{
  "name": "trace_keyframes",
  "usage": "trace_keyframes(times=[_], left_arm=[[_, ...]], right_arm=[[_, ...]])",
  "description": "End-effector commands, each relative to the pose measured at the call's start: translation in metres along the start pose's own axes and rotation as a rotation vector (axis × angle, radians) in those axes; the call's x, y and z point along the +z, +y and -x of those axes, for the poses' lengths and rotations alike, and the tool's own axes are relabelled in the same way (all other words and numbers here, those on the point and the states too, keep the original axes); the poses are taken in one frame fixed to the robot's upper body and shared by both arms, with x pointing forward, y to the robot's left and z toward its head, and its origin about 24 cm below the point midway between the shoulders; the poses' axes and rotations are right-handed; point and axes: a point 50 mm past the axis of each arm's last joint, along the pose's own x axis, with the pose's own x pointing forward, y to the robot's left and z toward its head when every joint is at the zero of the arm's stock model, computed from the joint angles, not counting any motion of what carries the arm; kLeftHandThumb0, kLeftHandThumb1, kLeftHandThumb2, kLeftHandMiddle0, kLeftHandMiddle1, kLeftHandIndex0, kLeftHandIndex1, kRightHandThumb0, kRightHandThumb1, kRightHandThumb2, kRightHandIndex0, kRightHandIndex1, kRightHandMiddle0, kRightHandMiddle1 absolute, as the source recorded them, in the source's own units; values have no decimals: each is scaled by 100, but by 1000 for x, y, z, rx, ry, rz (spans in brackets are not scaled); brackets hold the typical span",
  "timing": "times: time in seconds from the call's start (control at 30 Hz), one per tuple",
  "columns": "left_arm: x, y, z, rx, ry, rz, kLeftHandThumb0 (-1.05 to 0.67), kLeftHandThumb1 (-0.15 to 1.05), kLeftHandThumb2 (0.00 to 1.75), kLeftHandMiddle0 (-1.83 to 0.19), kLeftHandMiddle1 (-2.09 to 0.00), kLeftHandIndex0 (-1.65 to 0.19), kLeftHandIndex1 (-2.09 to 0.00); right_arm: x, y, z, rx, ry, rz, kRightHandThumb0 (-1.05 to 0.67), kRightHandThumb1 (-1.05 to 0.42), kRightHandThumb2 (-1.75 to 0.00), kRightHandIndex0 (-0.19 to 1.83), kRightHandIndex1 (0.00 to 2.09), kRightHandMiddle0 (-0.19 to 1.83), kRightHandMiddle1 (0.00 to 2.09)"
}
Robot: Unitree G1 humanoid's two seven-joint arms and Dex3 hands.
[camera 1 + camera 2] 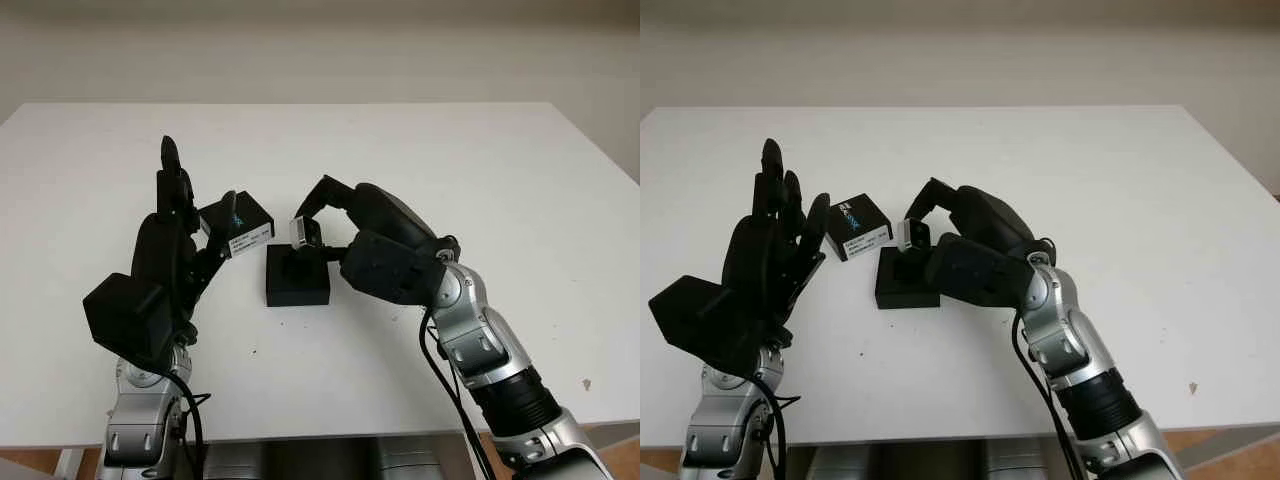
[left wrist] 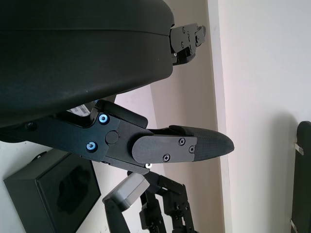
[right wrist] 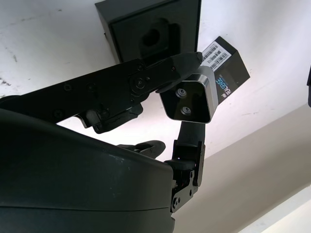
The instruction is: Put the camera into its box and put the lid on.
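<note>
Your right hand [image 1: 322,228] has its fingers pinched on the small silver camera [image 1: 299,233], holding it just above the open black box [image 1: 298,276] near the table's centre. In the right wrist view the camera [image 3: 193,99] shows two lenses on its face and sits clamped between fingertips, with the box's foam cut-out [image 3: 154,38] below it. The lid [image 1: 243,226], black with a white barcode label, lies on the white table [image 1: 500,180] just beside the box at about 10 o'clock from it. Your left hand [image 1: 775,235] is raised and open at roughly 9 o'clock from the box, holding nothing, near the lid.

Watch these risks:

- The cut-out looks snug and shaped. If you lower the camera tilted or rotated, it will likely perch on the foam instead of seating, and the lid won't close later.
- The grip is a fingertip pinch on a smooth little body; any twist could let it slip and bounce off the box onto the table.
- The box is light and unrestrained, so a finger pressing on its rim may slide it or tip it.
- Your left hand stands close to the lid; a careless sweep could knock it away or into the box.
</note>
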Motion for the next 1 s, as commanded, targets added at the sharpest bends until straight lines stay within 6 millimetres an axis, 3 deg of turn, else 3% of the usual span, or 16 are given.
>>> trace_keyframes(times=[0.0,0.67,0.97], left_arm=[[4,-2,-3,-2,-20,9,-69,105,39,19,0,19,0],[5,-4,-3,2,-28,11,-68,105,40,19,0,19,0],[6,-5,-3,6,-29,14,-70,105,38,19,0,19,0]], right_arm=[[1,3,0,-8,-3,-15,-41,-105,-13,41,7,38,181],[-8,21,7,57,77,87,-41,-105,-15,43,7,32,199],[-15,28,9,68,90,124,-41,-105,-12,45,7,38,193]])
